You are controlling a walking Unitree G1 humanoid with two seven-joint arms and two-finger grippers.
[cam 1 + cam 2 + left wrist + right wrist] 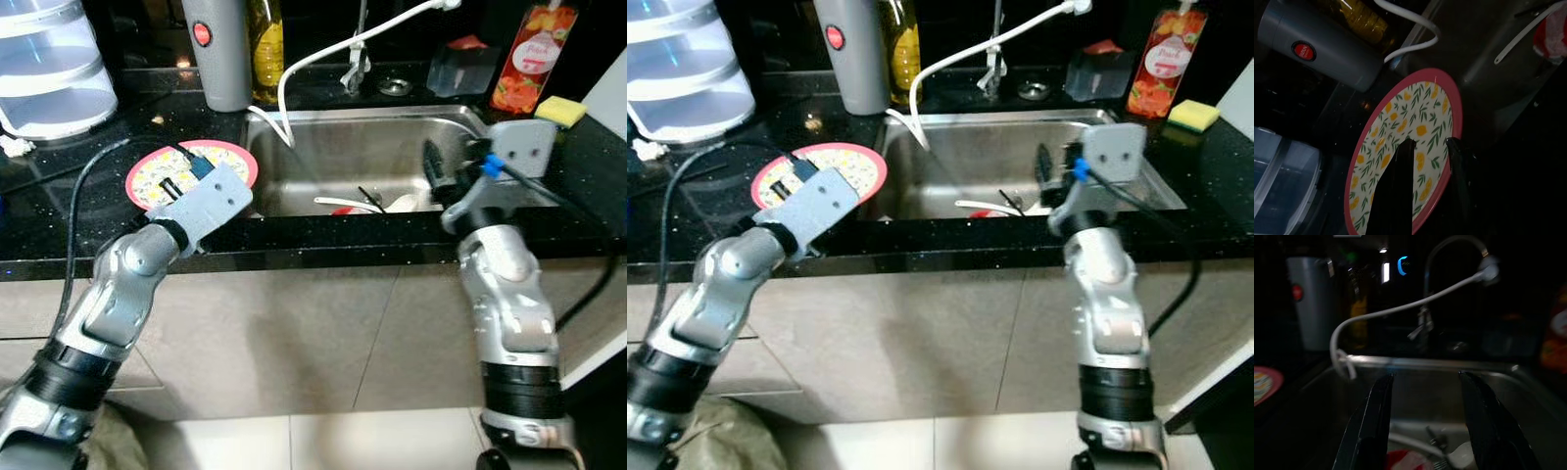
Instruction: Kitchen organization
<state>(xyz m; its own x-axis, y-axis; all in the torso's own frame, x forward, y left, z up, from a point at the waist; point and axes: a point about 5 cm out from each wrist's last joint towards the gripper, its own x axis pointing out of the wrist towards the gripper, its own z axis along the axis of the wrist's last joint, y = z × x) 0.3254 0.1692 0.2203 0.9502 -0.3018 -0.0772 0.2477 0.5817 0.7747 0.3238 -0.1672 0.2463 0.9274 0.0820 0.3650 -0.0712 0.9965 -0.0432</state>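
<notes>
While both arms reach over the near edge of the black counter (59, 225), the left gripper (1430, 147) hovers over the pink-rimmed plate (157, 171), its fingers parted and holding nothing, tips above the patterned middle. That plate lies flat on the counter just left of the sink (323, 137), so the left arm is clearly the nearer one. Over the sink's right part, the right gripper (1425, 387) hangs spread and empty above a white utensil (343, 203) in the basin. Behind the sink stand a grey canister (220, 49), an oil bottle (265, 39) and a yellow sponge (558, 110).
</notes>
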